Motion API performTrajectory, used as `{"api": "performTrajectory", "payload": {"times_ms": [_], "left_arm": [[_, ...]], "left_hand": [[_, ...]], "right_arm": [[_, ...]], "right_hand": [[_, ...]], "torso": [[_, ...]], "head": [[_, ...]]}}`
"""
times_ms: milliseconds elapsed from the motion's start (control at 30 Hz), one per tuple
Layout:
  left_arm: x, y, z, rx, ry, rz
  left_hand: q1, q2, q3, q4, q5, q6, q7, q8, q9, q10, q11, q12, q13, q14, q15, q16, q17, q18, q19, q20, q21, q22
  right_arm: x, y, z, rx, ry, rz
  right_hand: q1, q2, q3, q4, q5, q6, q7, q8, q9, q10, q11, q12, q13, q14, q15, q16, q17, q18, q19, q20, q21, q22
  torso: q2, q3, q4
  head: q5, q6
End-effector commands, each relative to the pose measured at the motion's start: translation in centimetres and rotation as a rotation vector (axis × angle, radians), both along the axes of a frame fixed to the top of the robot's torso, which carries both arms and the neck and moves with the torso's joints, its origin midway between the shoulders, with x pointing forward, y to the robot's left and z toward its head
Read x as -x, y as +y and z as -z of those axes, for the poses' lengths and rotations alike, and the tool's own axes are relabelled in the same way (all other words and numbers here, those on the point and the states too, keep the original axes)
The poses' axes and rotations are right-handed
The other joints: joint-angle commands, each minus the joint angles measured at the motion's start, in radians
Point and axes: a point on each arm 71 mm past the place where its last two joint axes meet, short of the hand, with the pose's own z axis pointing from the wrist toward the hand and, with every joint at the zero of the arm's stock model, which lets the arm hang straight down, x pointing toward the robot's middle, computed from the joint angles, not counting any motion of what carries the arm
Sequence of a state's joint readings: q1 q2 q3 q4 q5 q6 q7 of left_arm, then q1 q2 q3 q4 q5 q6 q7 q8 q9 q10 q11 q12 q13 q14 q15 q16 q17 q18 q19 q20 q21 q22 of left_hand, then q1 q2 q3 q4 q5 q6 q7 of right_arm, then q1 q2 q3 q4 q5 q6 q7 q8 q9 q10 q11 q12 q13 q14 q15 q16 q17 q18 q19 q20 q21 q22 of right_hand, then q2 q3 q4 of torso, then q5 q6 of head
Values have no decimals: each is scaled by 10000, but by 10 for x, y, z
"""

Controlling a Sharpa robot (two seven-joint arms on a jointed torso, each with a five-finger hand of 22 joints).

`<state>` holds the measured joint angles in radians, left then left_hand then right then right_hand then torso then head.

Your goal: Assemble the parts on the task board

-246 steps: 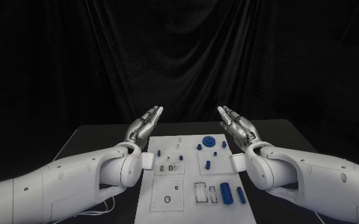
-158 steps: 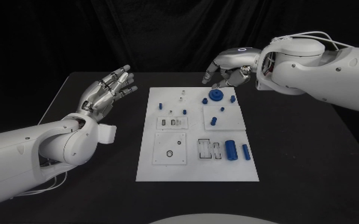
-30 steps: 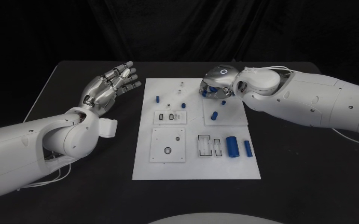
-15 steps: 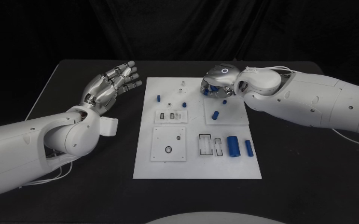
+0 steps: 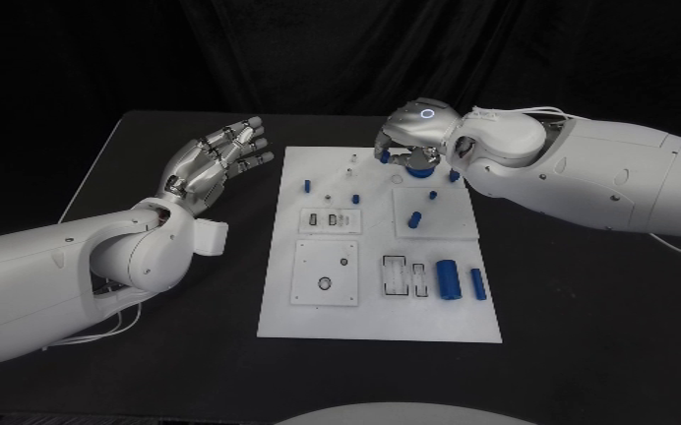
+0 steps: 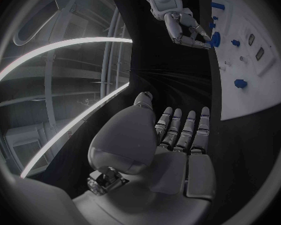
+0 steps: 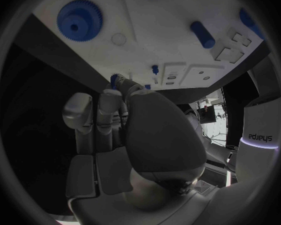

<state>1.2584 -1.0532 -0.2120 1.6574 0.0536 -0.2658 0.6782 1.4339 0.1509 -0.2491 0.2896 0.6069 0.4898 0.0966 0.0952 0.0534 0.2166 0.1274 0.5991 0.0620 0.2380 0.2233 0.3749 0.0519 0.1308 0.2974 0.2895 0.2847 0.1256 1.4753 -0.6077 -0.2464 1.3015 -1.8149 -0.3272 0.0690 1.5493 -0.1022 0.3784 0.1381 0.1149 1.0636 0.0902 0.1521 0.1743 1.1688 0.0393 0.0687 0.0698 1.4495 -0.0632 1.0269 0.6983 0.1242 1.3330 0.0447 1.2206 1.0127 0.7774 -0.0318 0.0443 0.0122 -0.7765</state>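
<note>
Task board: matt white plastic, smooth. Parts such as the gear look like matt blue plastic. My hands are brushed silvery metal; backdrop is black cloth.

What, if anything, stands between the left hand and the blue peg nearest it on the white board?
Nothing visible does. The left hand hovers open beside the board. Only bare table and white board surface lie between its fingers and the blue peg.

The only legible lettering is the brand name "sharpa", which appears upside down in dark letters on a white robot casing at the edge of the right wrist view.
</note>
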Motion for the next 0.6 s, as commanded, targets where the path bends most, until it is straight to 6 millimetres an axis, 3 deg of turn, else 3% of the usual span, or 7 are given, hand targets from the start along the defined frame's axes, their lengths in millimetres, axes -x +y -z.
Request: {"api": "performTrajectory", "payload": {"times_ms": [33, 433, 600], "left_arm": [[1, 0, -8, 384, -947, -49], [-2, -4, -7, 423, -935, 45], [-2, -5, -7, 433, -935, 73]], "left_hand": [[124, 3, 67, 8, 65, 46, 17, 61, 16, -7, -48, -29, -1, 96, 7, 33, 13, -126, 75, 20, 68, -2], [133, 1, 70, 6, 108, 50, 22, 67, 16, -9, -51, -40, -2, 95, 8, 32, 13, -129, 72, 20, 67, -5], [151, 0, 79, 6, 151, 6, -23, 62, 8, -16, -20, -56, -4, 90, 8, 27, 12, -135, 73, 20, 70, -7]], "right_arm": [[-1, 7, -8, -189, -339, -93], [-13, 28, 8, 52, -175, -231], [-18, 37, 13, 8, -224, -267]], "right_hand": [[-160, -7, 8, 58, -50, -38, -67, -28, 23, 27, -24, -41, -15, 37, -43, 36, 29, -81, 52, -22, 48, 12], [-209, -37, -1, 92, -15, -109, -18, -70, 65, -27, 23, -71, -30, 55, -33, 92, 114, -99, 85, -24, 96, 111], [-217, -56, -4, 95, -5, -125, 5, -80, 76, -44, 46, -74, -33, 57, -23, 97, 120, -104, 90, -20, 105, 132]], "torso": [[-10, -7, -20], [10, -23, 15], [27, -14, 50]], "head": [[0, 26], [-7, 90], [-38, 120]]}}
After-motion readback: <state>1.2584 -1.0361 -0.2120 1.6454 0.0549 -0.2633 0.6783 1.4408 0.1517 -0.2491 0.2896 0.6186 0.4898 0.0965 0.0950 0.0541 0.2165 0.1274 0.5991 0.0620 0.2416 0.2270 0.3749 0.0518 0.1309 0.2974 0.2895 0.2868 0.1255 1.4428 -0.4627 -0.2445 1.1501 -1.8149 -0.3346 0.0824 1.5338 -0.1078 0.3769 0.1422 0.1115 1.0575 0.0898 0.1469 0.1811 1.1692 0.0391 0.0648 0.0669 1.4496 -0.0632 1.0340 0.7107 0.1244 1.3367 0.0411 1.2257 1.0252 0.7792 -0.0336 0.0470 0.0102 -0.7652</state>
